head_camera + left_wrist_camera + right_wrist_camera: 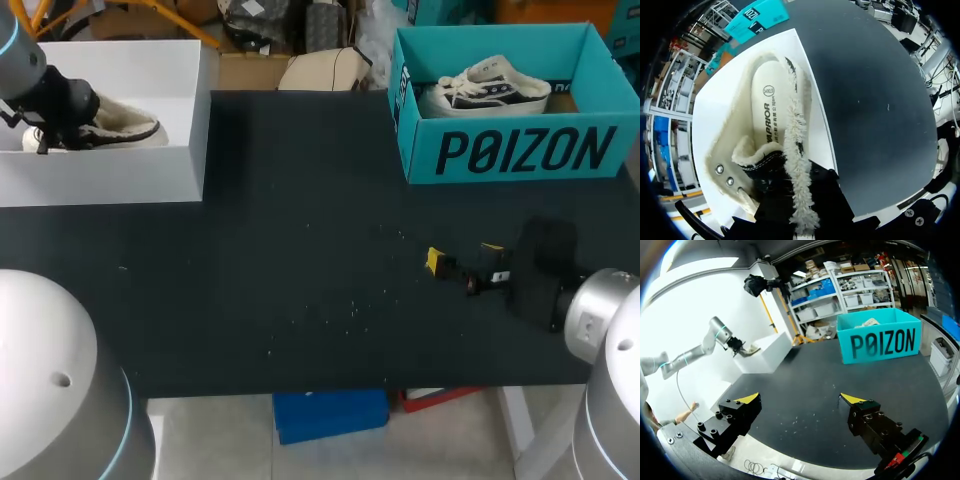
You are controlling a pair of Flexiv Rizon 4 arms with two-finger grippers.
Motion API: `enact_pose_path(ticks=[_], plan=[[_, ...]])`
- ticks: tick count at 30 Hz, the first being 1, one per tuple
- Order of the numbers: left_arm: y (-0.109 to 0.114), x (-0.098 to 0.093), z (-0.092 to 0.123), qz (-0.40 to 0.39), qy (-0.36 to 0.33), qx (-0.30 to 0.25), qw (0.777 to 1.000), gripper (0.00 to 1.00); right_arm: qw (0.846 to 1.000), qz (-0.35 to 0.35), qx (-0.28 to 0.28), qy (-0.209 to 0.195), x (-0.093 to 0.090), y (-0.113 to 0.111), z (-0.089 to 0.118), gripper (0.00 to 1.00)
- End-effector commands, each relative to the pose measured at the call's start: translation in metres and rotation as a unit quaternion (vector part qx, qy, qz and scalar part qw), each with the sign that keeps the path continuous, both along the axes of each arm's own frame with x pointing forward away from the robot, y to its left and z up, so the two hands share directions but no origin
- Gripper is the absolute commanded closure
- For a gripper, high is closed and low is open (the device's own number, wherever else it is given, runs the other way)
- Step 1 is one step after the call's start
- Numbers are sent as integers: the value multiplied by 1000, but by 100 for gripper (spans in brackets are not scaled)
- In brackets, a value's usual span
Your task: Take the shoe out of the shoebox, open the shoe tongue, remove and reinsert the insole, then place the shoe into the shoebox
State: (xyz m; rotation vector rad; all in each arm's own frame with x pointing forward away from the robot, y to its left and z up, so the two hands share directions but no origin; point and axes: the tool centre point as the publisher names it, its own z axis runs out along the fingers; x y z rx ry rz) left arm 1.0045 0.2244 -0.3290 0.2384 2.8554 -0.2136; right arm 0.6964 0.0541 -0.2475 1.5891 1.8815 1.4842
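Head view takes in two open containers on the black bench (pixel 300 280). At the left rear stands a white rectangular cardboard shoebox (pixel 150 170). In it lies a cream fleece-lined shoe with a dark upper (pixel 125 128), the only thing seen in that box. The left gripper (pixel 55 125) reaches down into the box at one end of the shoe.

At the right rear stands a teal cardboard box (pixel 500 155) with large dark block lettering across its front wall. It holds a white low sneaker with dark trim (pixel 490 88), lying across the box.

Left wrist view looks straight into the shoe's (pixel 775 125) opening. A pale cream insole (pixel 767 107) lies flat inside, bearing a small round stamp and a line of dark print along its length. Fleece trims the collar, and metal eyelets show on the cream flap beside the dark tongue. The gripper's dark body overlaps the fleece collar, its yellow tips hidden, and it grips the shoe.

Right wrist view shows the right gripper (pixel 801 398) above bare bench, fingers spread wide with nothing between them. The teal box (pixel 880 342) and the white shoebox (pixel 765 352) lie well ahead of it.
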Motion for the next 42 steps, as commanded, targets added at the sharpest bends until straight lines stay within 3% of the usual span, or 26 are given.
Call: enact_pose_path(ticks=[1, 26, 42], plan=[[0, -6, -2, 2, -11, 1, 1000, 100, 1000, -3, 0, -2, -1, 2, -2, 0], [-11, -11, 13, -4, -21, 9, 1000, 100, 1000, -3, 0, -2, -1, 2, -2, 0], [-10, 1, 13, -2, -21, 8, 1000, 100, 1000, -3, 0, -2, -1, 2, -2, 0]])
